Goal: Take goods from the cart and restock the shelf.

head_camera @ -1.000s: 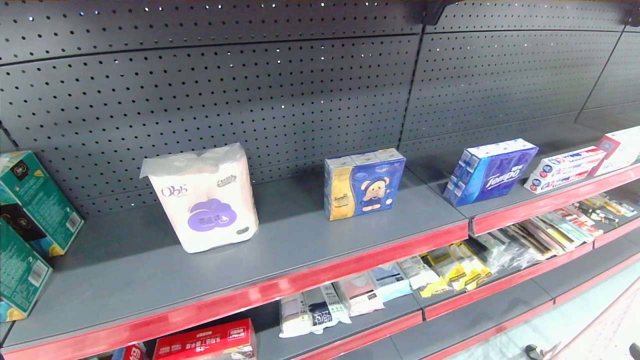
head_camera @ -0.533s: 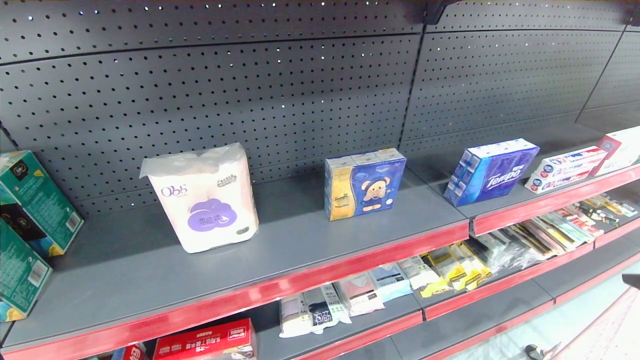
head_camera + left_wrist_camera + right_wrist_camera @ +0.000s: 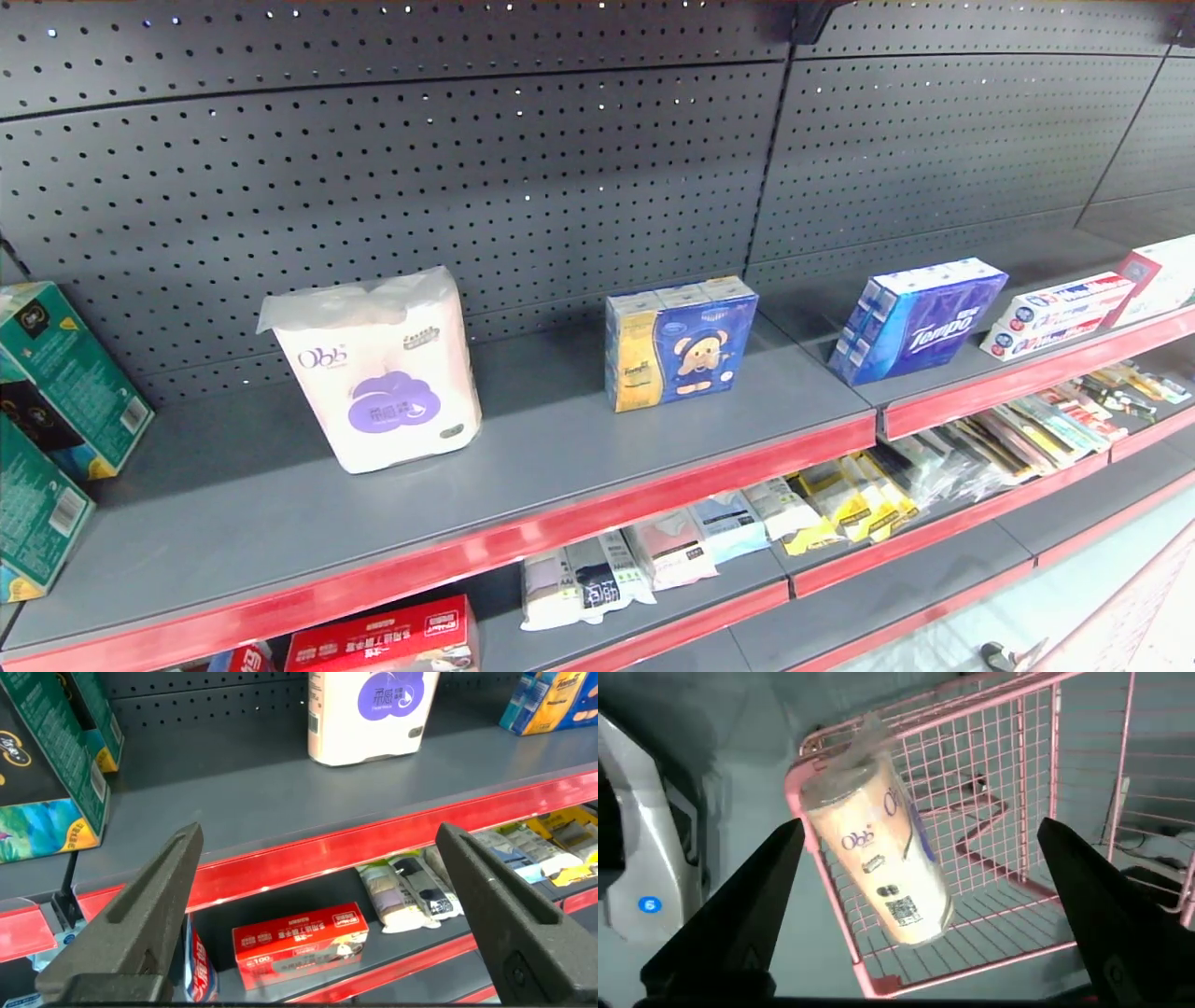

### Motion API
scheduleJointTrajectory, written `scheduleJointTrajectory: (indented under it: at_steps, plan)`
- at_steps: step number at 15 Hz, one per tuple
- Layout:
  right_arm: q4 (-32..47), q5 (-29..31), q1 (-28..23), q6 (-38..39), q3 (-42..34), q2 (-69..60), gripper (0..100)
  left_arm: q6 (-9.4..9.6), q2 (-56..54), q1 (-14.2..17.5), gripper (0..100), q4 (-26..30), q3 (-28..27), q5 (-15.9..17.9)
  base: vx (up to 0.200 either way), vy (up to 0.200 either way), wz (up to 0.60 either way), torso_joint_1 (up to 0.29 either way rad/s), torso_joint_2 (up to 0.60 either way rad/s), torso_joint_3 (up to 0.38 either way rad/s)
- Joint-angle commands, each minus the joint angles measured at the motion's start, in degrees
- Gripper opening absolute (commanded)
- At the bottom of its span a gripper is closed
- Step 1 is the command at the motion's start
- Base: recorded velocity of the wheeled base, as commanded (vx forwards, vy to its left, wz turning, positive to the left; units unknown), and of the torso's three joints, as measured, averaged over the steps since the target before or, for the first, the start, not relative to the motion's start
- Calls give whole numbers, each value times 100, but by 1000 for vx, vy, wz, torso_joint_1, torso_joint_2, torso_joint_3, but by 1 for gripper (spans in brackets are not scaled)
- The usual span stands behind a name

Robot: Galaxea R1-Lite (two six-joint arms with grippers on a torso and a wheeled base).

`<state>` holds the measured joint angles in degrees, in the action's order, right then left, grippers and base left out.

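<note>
While one white roll pack [image 3: 378, 369] stands near the shelf's [image 3: 560, 439] back edge, another pack [image 3: 878, 873] leans in the pink cart's [image 3: 999, 737] corner, ungrasped, the right pincer [image 3: 917, 835] wide open and empty over it, the left pincer [image 3: 318, 838] likewise open and empty by the shelf's front edge.

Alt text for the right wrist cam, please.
A white plastic-wrapped pack of paper rolls leans tilted in a corner of a pink wire cart. The right gripper hovers above the pack, its dark jaws wide open and holding nothing.
</note>
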<state>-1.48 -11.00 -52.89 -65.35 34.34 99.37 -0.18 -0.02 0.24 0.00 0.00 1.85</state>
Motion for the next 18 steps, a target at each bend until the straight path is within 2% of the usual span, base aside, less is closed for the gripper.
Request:
scheduleJointTrajectory:
  at_steps: [1, 6, 8, 10, 11, 18]
  plan:
    - [-415, -8, -98, -144, -235, 602, 100, 1, 2, 2, 100, 0, 0, -1, 0, 0, 0, 0, 0, 0]
    - [-459, 19, -195, -399, -252, 839, 100, 1, 2, 2, 100, 0, 0, -1, 0, 0, 0, 0, 0, 0]
    - [-494, 27, -440, -1067, -226, 997, 100, 1, 2, 2, 100, 0, 0, -1, 0, 0, 0, 0, 0, 0]
    - [-538, 62, -440, -1920, -226, 1076, 100, 1, 2, 2, 100, 0, 0, -1, 0, 0, 0, 0, 0, 0]
    - [-564, 62, -440, -2113, -235, 1138, 100, 1, 2, 2, 100, 0, 0, -1, 0, 0, 0, 0, 0, 0]
    - [-626, 62, -440, -2113, -226, 1243, 100, 1, 2, 2, 100, 0, 0, -1, 0, 0, 0, 0, 0, 0]
